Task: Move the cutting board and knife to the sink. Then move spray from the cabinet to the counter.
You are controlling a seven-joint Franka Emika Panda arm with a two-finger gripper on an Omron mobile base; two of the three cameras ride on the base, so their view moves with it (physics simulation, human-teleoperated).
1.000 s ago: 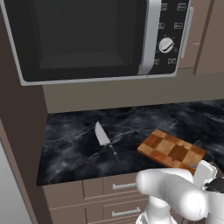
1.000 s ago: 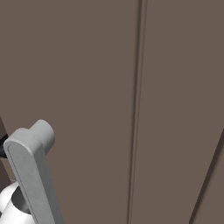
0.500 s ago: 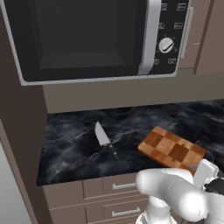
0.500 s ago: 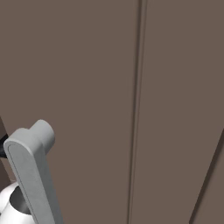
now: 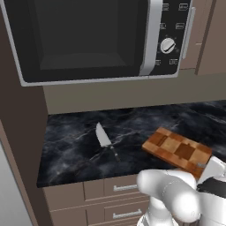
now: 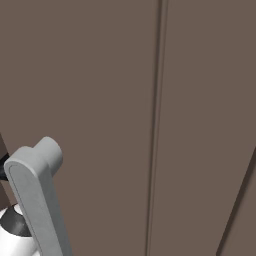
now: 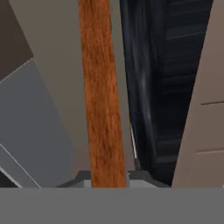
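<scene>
The hand (image 7: pixel 109 178) is clenched on the near edge of the cutting board (image 7: pixel 99 92), which in the hand view runs away from the camera as a long orange-brown strip seen edge-on, with a grey finger tip (image 7: pixel 85 178) pressed at either side of it at the bottom. In the left base view the cutting board (image 5: pixel 177 150) is held just above the front right of the desk (image 5: pixel 79 145), its checkered light and dark blocks facing up and its near corner reaching the front edge, where the white arm (image 5: pixel 176 198) comes up against it. The knife (image 5: pixel 106 139) lies flat on the black veined desk, well apart from the board to its left, blade pointing toward the back wall and dark handle toward the front edge. Brown drawers (image 5: pixel 110 201) with silver handles sit under the desk. Above it hangs a microwave (image 5: pixel 88 37) with a dark door, a silver handle and a round dial on its control panel. The right base view looks close onto plain brown cabinet doors (image 6: pixel 150 100) with a vertical seam between them, and a grey lever-like handle (image 6: pixel 35 195) at the lower left.
</scene>
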